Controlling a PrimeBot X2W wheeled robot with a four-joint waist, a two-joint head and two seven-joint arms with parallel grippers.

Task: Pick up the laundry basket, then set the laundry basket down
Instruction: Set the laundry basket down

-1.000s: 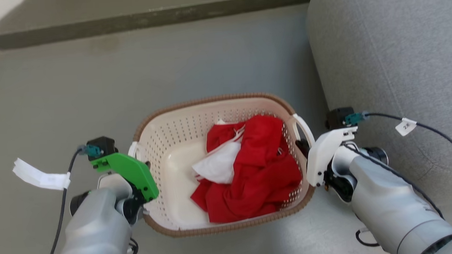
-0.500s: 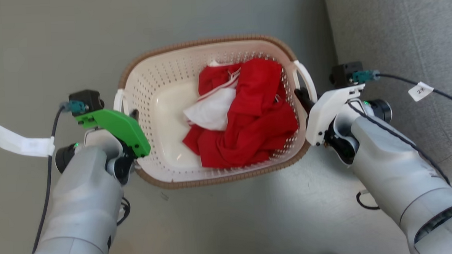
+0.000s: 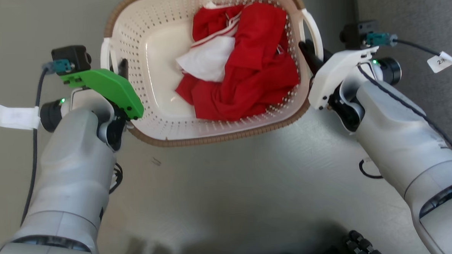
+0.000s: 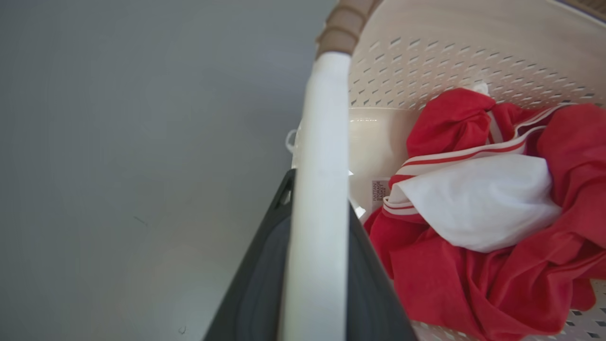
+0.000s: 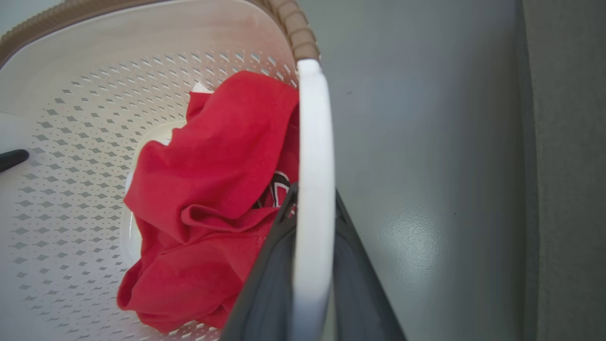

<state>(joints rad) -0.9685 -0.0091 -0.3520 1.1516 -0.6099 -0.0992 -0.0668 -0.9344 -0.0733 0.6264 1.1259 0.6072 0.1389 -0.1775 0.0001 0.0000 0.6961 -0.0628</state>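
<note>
Head view has shifted since a second ago, so the camera has moved. The kerb along the far floor is out of frame. The laundry basket now sits higher and larger in the picture, with its far rim cut by the top edge. Both arms show more forearm. Grip on both handles is unchanged.

Left gripper: fingers closed on the left handle. The left wrist view shows the dark fingers pressed against either side of the white bar.

Right gripper: clamped the same way on the right handle, with the bar between its fingers.

Basket is held level between the two arms. Cannot tell for certain whether its base is off the floor.

Load: a red garment bunched toward the right side, with a white cloth on top near the middle. Left part of the basket bottom is bare.

Edges: grey sofa just beside the right forearm. Open grey floor lies to the left and in front of the near rim.
</note>
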